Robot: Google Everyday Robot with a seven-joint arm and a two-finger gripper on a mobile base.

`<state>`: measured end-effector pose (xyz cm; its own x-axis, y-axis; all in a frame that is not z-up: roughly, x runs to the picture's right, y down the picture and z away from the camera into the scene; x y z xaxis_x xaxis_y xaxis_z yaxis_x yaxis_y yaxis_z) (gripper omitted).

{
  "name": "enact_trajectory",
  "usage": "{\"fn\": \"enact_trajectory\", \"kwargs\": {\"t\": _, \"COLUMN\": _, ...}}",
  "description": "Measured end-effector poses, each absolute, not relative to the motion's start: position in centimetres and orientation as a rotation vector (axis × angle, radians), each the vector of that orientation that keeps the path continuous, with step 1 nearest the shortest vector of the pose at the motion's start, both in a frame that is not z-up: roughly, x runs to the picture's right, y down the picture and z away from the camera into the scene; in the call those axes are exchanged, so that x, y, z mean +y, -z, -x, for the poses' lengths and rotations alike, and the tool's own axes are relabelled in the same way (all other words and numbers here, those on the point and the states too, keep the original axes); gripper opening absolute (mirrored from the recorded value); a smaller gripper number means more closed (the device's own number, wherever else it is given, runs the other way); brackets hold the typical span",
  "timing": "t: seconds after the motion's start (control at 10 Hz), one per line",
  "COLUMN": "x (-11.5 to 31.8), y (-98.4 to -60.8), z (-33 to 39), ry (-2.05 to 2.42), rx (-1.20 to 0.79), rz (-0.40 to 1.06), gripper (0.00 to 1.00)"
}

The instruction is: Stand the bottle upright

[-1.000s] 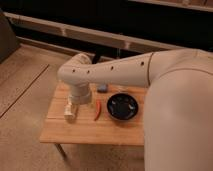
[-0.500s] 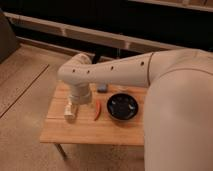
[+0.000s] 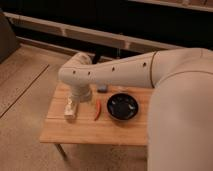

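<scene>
The cream-white bottle [image 3: 70,109] sits on the left part of the small wooden table [image 3: 100,131], just left of the red chili [image 3: 98,110]. I cannot tell whether it is lying, tilted or upright. My arm reaches in from the right and bends down over it. My gripper [image 3: 74,101] is at the end of the white wrist, right above or at the bottle's top end, mostly hidden by the wrist.
A black bowl [image 3: 122,106] stands right of the chili. A small dark rectangular object [image 3: 102,89] lies at the table's back edge. Speckled floor surrounds the table; a dark wall with a rail runs behind it.
</scene>
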<state>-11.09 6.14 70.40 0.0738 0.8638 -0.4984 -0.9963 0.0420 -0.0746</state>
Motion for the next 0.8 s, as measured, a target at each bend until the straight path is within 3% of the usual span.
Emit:
{"fn": "enact_trajectory", "kwargs": {"t": 0.4, "x": -1.9, "y": -67.6, "z": 12.9, "ry": -1.425, "rx": 0.038, "rz": 0.242, "gripper": 0.65}}
{"fn": "enact_trajectory", "kwargs": {"t": 0.8, "x": -2.9, "y": -67.2, "z": 12.9, "ry": -1.429, "rx": -0.013, "rz": 0.224, "gripper": 0.65}}
